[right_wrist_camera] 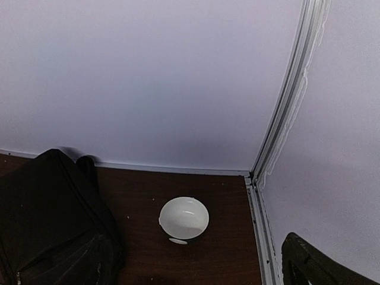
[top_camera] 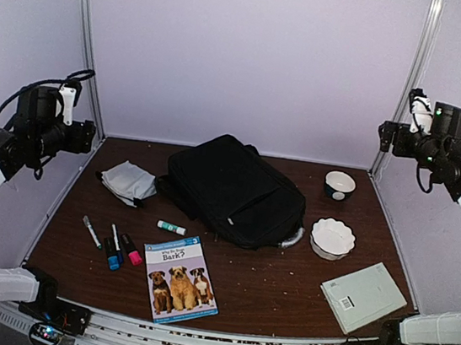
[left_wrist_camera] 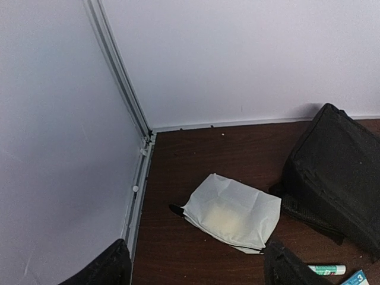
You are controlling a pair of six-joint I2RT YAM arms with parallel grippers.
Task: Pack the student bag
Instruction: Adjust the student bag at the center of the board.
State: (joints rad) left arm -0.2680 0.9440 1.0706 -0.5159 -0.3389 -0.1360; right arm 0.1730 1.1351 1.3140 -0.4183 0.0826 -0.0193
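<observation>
The student bag (top_camera: 235, 188) lies flat at the back middle of the table (top_camera: 283, 290), below and between the two raised grippers, and it looks closed. Nothing appears packed yet, so by my read this is the very start.

The left gripper (left_wrist_camera: 195, 241) hangs high by the left wall, jaws spread wide and empty. Just below and ahead of it sits a crumpled grey cloth (top_camera: 129, 181), right beside the bag's left edge. Nearer the arm bases than that gripper lie a green-capped glue stick (top_camera: 170, 228), a row of markers (top_camera: 114, 247) and a puppy picture book (top_camera: 180, 278).

The right gripper (top_camera: 388, 135) hovers up by the right wall, released too, with nothing in it. Its wrist view shows both fingers, the left one dark against the bag. Below it stands a small dark bowl (top_camera: 339, 185) with a white inside, then a white scalloped dish (top_camera: 332, 237) just short of the bag's grey handle end, and a pale flat notebook (top_camera: 363, 295) closer to the bases.

The next move, I'd say, calls for picking up the grey cloth and the small dark bowl. One gripper drops to the cloth while the other reaches for the bowl.
</observation>
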